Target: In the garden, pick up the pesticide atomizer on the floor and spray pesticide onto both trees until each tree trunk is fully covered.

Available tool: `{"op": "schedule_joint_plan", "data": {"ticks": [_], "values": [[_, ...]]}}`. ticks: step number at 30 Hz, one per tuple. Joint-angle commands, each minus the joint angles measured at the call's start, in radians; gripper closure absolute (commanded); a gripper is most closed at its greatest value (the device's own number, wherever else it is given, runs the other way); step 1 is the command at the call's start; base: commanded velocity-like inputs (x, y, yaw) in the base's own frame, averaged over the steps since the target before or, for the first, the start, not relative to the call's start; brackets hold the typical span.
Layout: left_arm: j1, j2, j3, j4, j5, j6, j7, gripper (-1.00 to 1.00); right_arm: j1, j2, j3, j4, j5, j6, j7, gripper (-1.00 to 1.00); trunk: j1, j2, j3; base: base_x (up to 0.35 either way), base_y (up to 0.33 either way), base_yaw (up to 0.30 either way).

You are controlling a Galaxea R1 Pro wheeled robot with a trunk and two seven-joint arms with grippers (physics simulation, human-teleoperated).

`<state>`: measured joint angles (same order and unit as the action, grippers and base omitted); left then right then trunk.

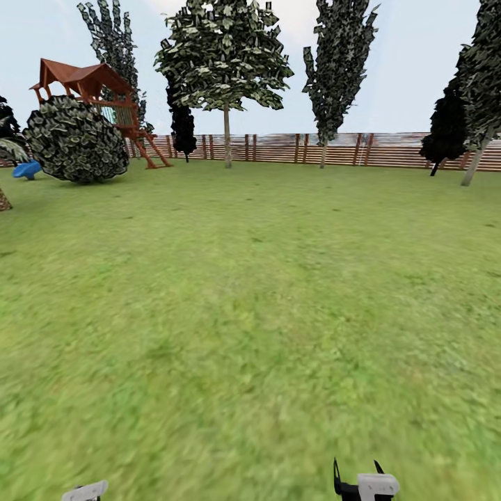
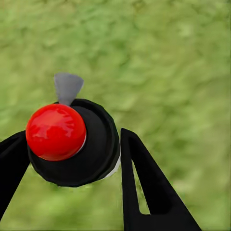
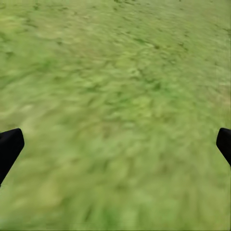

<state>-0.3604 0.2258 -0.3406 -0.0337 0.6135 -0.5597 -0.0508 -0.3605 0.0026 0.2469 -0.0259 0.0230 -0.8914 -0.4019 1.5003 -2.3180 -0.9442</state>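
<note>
the left fingers (image 2: pixel 72 159) grasp the atomizer (image 2: pixel 72 144), right fingers (image 3: pixel 115 144) released; with the trees (image 1: pixel 226 56) at upper centre far off, it could slip underway.

The atomizer (image 2: pixel 72 144) sits between the two black fingers of the left end effector (image 2: pixel 72 159); it shows a glossy red round cap on a black circular body, with a grey nozzle tip beyond it. The garden lawn (image 1: pixel 250 299) is blurry green, bounded by a brown slatted fence (image 1: pixel 334 148). Several trees (image 1: pixel 224 62) (image 1: pixel 339 62) stand before the fence.
</note>
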Motion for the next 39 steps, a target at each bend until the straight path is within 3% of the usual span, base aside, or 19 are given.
{"op": "schedule_joint_plan", "data": {"ticks": [1, 39], "values": [[0.0, 0.0, 0.0, 0.0, 0.0, 0.0, 0.0, 1.0, 0.0, 0.0, 0.0, 0.0, 0.0, 0.0, 0.0, -1.0, 0.0, 0.0, 0.0, 0.339, 0.0, 0.0], [0.0, -0.001, 0.0, 0.0, 0.0, -0.001, 0.0, 1.0, 0.003, 0.0, 0.0, 0.0, 0.0, 0.0, 0.0, -1.0, 0.0, 0.0, 0.0, 0.339, 0.0, 0.0]]}}
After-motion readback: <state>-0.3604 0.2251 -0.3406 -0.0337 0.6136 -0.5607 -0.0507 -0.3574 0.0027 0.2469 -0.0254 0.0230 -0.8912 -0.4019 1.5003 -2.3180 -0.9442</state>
